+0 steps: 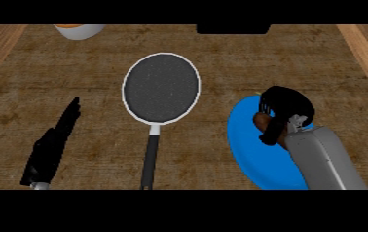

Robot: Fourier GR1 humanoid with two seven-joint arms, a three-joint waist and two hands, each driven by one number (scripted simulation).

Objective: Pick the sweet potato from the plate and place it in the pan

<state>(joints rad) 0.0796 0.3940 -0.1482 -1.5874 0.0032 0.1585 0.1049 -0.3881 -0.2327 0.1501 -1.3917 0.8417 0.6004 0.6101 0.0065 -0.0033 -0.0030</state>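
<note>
Head view: one pan (161, 88), plate (248, 154), sweet potato (260, 121).

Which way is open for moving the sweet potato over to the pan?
Bare counter lies between the pan and the blue plate, and between the pan's handle and the left hand. The pan holds nothing. Crowded: the plate, where the right hand curls over the sweet potato.
</note>
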